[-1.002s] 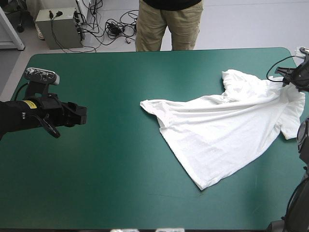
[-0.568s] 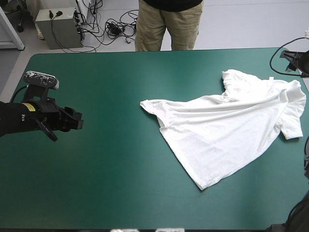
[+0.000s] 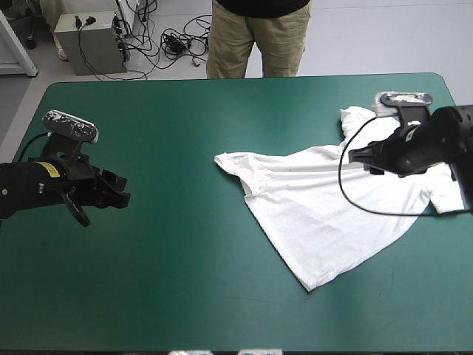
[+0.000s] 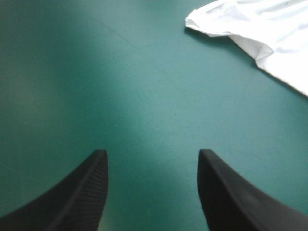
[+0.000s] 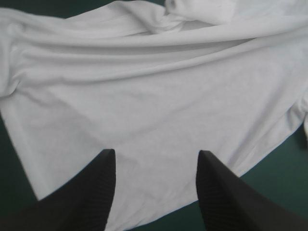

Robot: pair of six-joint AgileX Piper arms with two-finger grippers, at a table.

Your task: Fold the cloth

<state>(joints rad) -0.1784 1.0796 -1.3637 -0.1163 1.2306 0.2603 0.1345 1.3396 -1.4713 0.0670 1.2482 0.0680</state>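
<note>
The white T-shirt (image 3: 332, 200) lies partly spread and wrinkled on the right half of the teal-green table (image 3: 185, 133), one corner pointing toward the near edge. My right gripper (image 3: 360, 157) hovers over the shirt's far right part, open, with white fabric (image 5: 159, 110) under and ahead of its black fingers (image 5: 219, 192). My left gripper (image 3: 118, 194) is open over bare cover at the table's left, well away from the shirt. In the left wrist view a sleeve corner of the T-shirt (image 4: 250, 24) shows far ahead of the left gripper (image 4: 151, 168).
A loop of black cable (image 3: 355, 200) from the right arm lies across the shirt. Bare teal-green cover (image 3: 185, 259) stretches between the left gripper and the shirt and along the near edge.
The right arm has swung in from the table's far right corner to above the shirt. The left gripper shifted only slightly. The shirt lies as before.
</note>
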